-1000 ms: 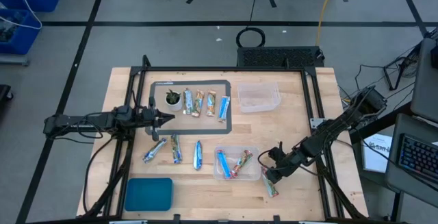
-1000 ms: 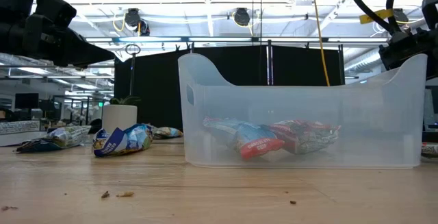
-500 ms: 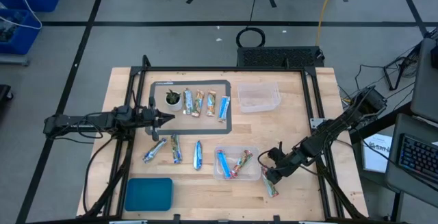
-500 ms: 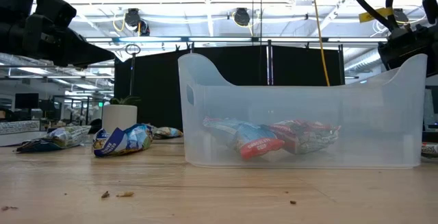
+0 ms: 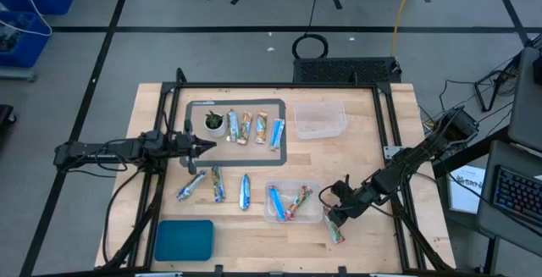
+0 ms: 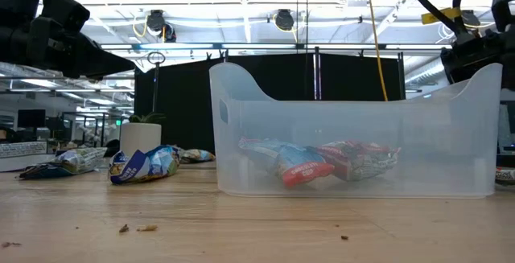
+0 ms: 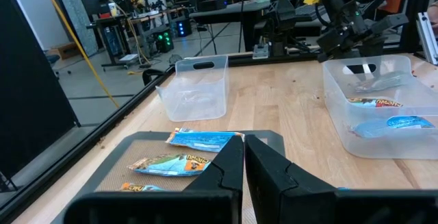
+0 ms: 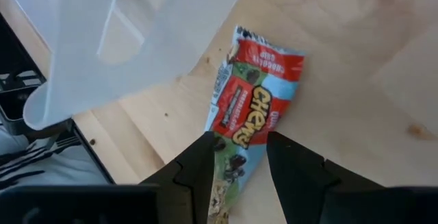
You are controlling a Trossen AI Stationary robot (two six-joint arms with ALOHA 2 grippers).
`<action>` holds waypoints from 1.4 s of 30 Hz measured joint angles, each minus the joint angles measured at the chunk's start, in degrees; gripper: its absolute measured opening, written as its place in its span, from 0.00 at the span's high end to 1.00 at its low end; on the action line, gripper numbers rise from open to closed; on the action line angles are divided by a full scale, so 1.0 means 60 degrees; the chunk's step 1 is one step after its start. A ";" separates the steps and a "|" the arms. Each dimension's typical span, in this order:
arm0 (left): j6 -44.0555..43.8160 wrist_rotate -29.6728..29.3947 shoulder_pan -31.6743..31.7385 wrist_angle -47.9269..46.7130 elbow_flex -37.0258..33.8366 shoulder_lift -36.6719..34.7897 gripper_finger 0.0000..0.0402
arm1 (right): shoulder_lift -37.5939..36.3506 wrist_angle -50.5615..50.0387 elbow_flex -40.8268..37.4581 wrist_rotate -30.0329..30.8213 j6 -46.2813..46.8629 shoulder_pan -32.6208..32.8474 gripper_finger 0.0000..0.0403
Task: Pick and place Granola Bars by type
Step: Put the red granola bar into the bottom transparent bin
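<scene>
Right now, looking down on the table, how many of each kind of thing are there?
Granola bars: 10
Clear bins: 2
White cup: 1
Blue tray: 1
Grey-rimmed mat: 1
Total: 15

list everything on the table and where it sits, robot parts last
granola bars: four, mixed colours, on the grey mat
granola bars: three, blue-silver, on bare wood below the mat
granola bars: two, blue and red, in the near clear bin
granola bar: one, red, on wood beside that bin
clear bin: one, beside the mat
cup: one, white with green, on the mat
lid: one, teal, near corner
left tool: shut, at the mat's edge
right tool: open, straddling the red bar
</scene>
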 joint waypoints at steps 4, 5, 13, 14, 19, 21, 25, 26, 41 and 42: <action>0.0000 0.0000 -0.0002 0.0000 0.0000 0.0002 0.94 | 0.0000 0.0005 0.0000 0.0003 -0.0008 0.0004 0.69; 0.0000 0.0000 -0.0003 -0.0004 0.0000 0.0002 0.94 | 0.0000 0.0006 0.0000 0.0004 -0.0010 0.0004 0.69; -0.0002 0.0001 -0.0002 -0.0001 0.0000 0.0003 0.94 | 0.0738 0.0651 0.0007 -0.0084 -0.0183 -0.0004 0.69; -0.0001 0.0000 -0.0004 0.0000 0.0000 0.0000 0.94 | 0.0822 0.0792 0.0007 -0.0110 -0.0248 -0.0004 0.69; -0.0001 0.0002 -0.0004 0.0000 0.0000 0.0003 0.94 | 0.0929 0.1072 0.0007 -0.0203 -0.0366 -0.0011 0.69; -0.0001 0.0000 -0.0002 0.0000 0.0000 0.0001 0.94 | 0.0929 0.1065 0.0007 -0.0142 -0.0446 -0.0011 0.69; -0.0003 0.0000 -0.0003 0.0000 0.0000 0.0001 0.94 | 0.0933 0.1054 0.0007 -0.0074 -0.0547 -0.0011 0.69; 0.0000 0.0000 -0.0004 0.0000 0.0000 0.0000 0.94 | 0.0933 0.1050 0.0007 -0.0073 -0.0575 -0.0011 0.69; 0.0000 0.0000 -0.0004 0.0000 0.0000 0.0003 0.94 | 0.0958 0.0919 -0.0007 -0.0077 -0.1110 -0.0015 0.97; 0.0000 0.0000 -0.0003 0.0000 -0.0003 0.0003 0.94 | 0.0958 0.0919 -0.0007 -0.0077 -0.1205 -0.0015 0.98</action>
